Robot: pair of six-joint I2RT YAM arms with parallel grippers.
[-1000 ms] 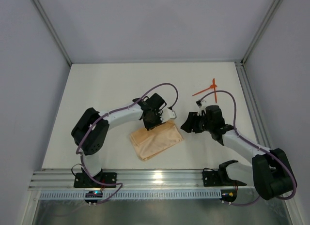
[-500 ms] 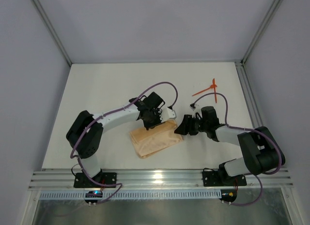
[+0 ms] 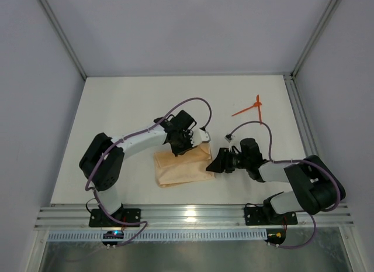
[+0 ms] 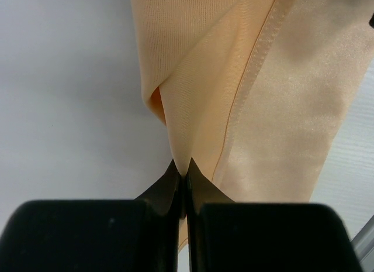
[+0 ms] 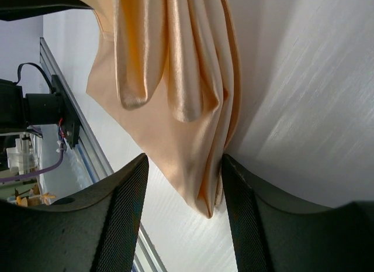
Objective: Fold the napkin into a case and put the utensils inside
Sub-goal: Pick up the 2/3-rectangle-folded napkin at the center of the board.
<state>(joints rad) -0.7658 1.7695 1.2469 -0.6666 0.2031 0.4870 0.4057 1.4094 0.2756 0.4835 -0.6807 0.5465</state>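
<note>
Only overhead: utensils (image 3: 248,110). Wrist views: left gripper (image 4: 186,177) pinching napkin (image 4: 274,108) fold; right gripper (image 5: 182,167) spread astride its corner.

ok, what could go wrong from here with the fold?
1. The left gripper pinches only a thin fold of the napkin. The glossy cloth could slip out if it is pulled.
2. The right gripper stands open astride a bunched, layered corner. Closing there may catch too many or too few layers and skew the fold.
3. Both grippers work close together at the cloth, so they might bump.
</note>
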